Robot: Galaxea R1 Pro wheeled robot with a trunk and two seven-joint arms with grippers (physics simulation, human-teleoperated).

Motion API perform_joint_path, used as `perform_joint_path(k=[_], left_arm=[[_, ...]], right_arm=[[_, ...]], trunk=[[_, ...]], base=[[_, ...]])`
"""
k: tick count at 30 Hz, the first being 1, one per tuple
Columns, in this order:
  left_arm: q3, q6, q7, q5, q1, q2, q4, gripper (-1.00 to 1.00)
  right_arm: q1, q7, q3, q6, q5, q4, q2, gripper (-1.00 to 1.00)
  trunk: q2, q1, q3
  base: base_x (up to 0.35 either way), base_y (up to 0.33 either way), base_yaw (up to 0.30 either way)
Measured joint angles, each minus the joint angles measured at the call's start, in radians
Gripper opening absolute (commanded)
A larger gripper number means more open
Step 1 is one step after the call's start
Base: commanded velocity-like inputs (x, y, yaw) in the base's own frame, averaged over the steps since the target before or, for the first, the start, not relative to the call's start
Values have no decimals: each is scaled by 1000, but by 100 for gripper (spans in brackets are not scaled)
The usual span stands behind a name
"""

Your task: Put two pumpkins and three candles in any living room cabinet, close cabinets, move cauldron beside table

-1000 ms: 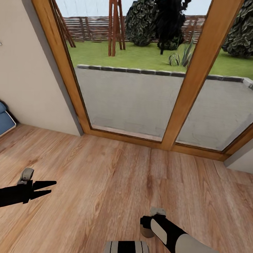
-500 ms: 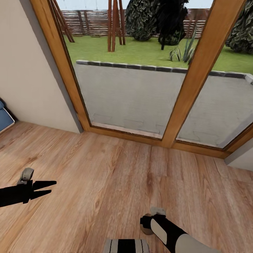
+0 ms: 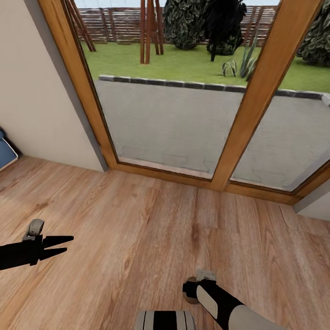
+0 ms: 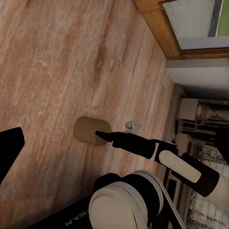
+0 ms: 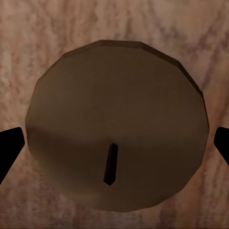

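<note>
The right jaws point(image 5: 114, 143) hang straight over a candle point(image 5: 117, 125), their two dark tips at either side of it in the right wrist view. The tips stand wide, with floor showing between each tip and the candle's edge, so the jaws are open and grip nothing. The candle is a short brownish cylinder seen end on, with a small dark wick off its middle. It stands upright on the wooden floor point(image 5: 28, 28).

In the head view the right jaws point(image 3: 195, 286) point down at the floor near the lower edge, and the candle point(image 3: 188, 297) is a brown patch partly hidden under the wrist. The left wrist view shows the same candle point(image 4: 88, 130) on the planks, with a fingertip point(image 4: 102, 135) of the right jaws in front of its edge; whether it touches cannot be told from there.

The left jaws point(image 3: 62, 245) are held out level over the floor at the left, well apart from the candle. Their two black fingers are parted in a narrow V with bare floor between them, open and empty.

The floor point(image 3: 137, 220) runs up to a large window point(image 3: 174, 114) with slanting wooden frames. Through the glass lie a grey paved terrace, a lawn, dark shrubs and a slatted fence. A beige wall point(image 3: 32, 91) stands left of the window, and a bit of blue cushion point(image 3: 5, 153) shows at the far left edge.
</note>
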Motion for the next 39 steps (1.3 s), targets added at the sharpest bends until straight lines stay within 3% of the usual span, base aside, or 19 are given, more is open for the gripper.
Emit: perform_joint_path(k=[12,15,39], left_arm=[[0,0,0,0,0,0,0,100],[0,0,0,-1,0,0,0,100],[0,0,0,0,0,0,0,100]], right_arm=[[0,1,0,-19,0,0,0,100],[0,1,-1,-20,1,-1,0,100],[0,1,0,-19,3,-1,1,100]], trunk=[[0,0,0],[-1,1,-11],[-1,3,-23]], base=[[0,0,0],[0,0,0],[0,0,0]])
